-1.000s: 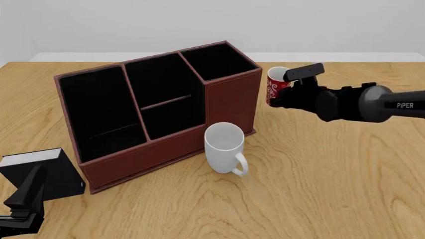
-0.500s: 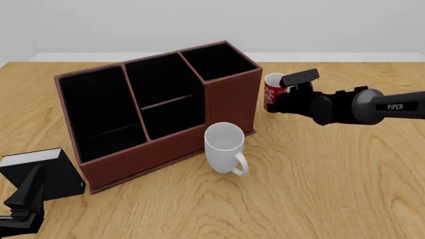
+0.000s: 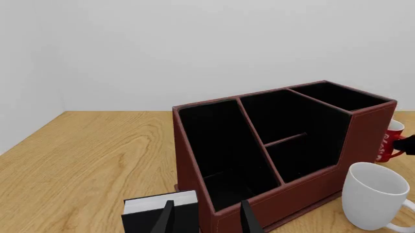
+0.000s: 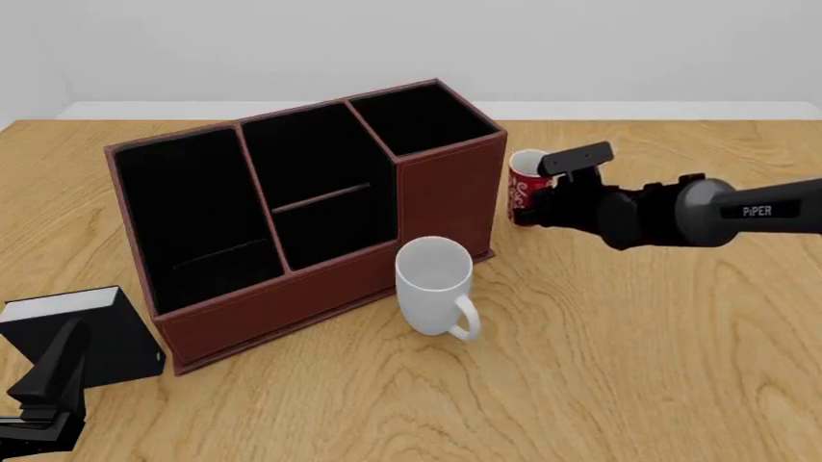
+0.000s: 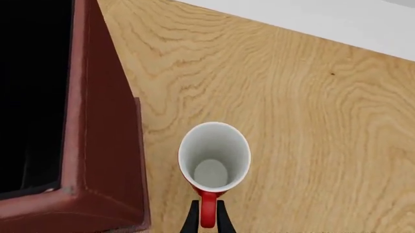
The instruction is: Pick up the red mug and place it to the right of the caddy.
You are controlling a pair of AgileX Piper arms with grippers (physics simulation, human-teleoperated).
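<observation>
The red mug [image 4: 526, 186] is small, red with white swirls outside and white inside, its handle pointing toward the right gripper [image 5: 207, 217]. It is held upright just above the table, beside the right end of the caddy [image 4: 308, 207], apart from the wall. The right gripper's two fingers sit closed on the handle, one on each side. Compared with a second ago, the mug is lower and a little nearer the caddy. The white mug [image 4: 434, 286] stands in front of the caddy. The left gripper [image 3: 203, 222], fingers narrowly parted and holding nothing, hangs near the small black box [image 4: 80, 332].
</observation>
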